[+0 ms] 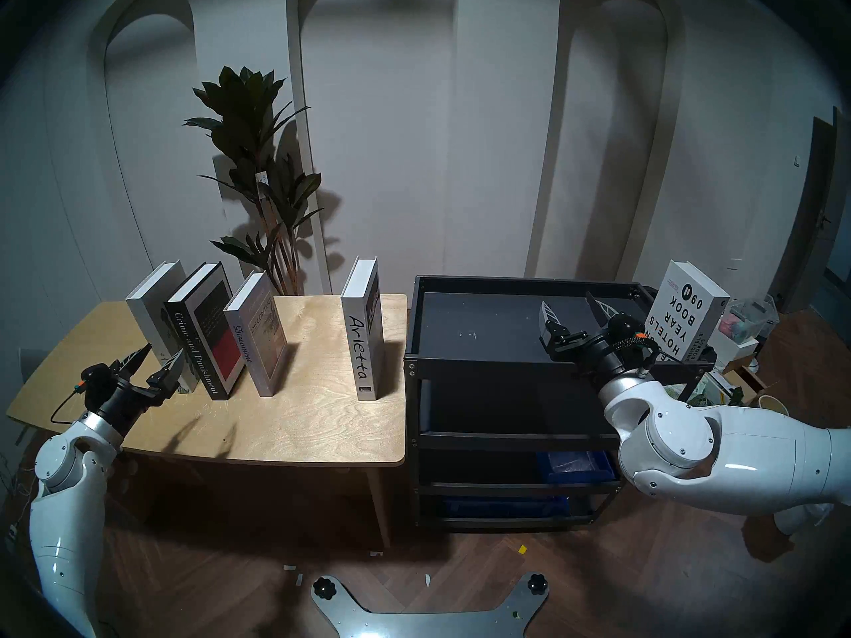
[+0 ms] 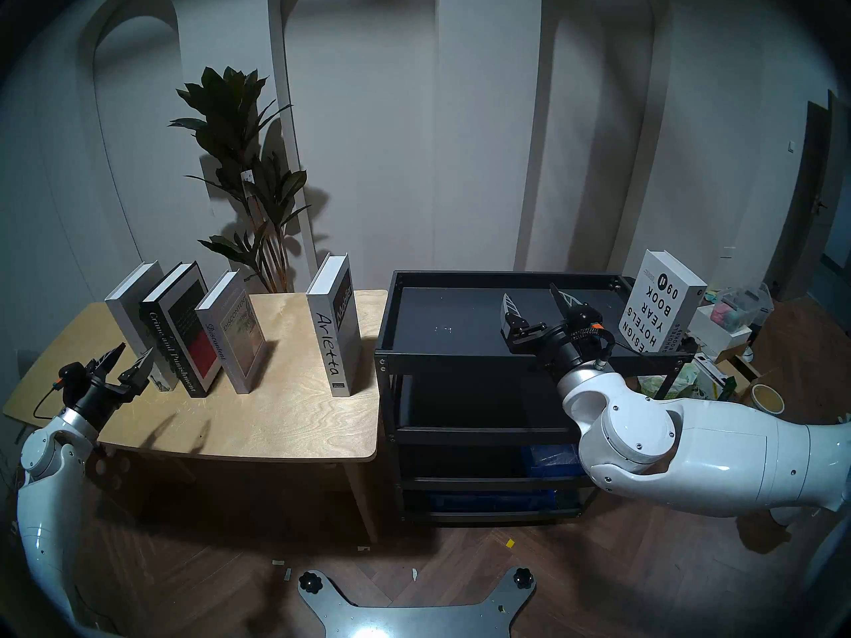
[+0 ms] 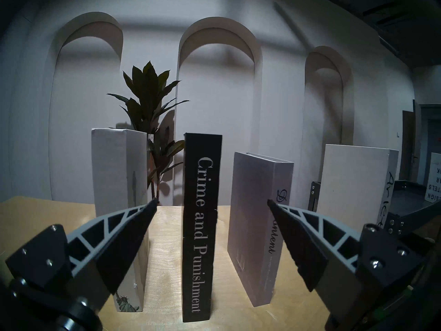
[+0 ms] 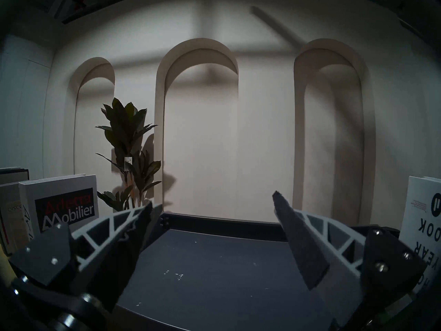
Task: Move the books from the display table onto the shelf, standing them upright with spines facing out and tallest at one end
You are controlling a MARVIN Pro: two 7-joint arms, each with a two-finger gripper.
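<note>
Four books standing upright on the light plywood desk (image 1: 294, 420), long axes vertical, spines turned toward the robot. From the desk's left: the pale grey Statue of Liberty book (image 1: 154, 308), the black-and-red "Crime and Punishment" (image 1: 202, 333) and the grey "Discontent" (image 1: 258, 338), set close in a fanned row with small gaps between. Well apart to their right, near the desk's right edge, the white "Arietta" (image 1: 364, 333), title running down the spine.

On the top tray of the black metal shelf (image 1: 479, 333), at its far right end, the white "Design Hotels Yearbook 09" (image 1: 686, 315): standing on end, tilted a little to the right, lettering reading sideways and upside down, broad cover and spine both showing in the head view.

Left gripper (image 1: 156, 363) level above the desk's front left part, pointing at the row, fingers (image 3: 133, 225) spread wide and holding nothing; through the wrist view, the "Crime and Punishment" spine centred in the gap, no contact.

Right gripper (image 1: 573, 308) level over the shelf's top tray, just left of the yearbook, fingers (image 4: 300, 237) likewise fully apart and empty, bare tray surface between them.

Behind the desk, a tall leafy plant (image 1: 258, 163) against the arched wall.
</note>
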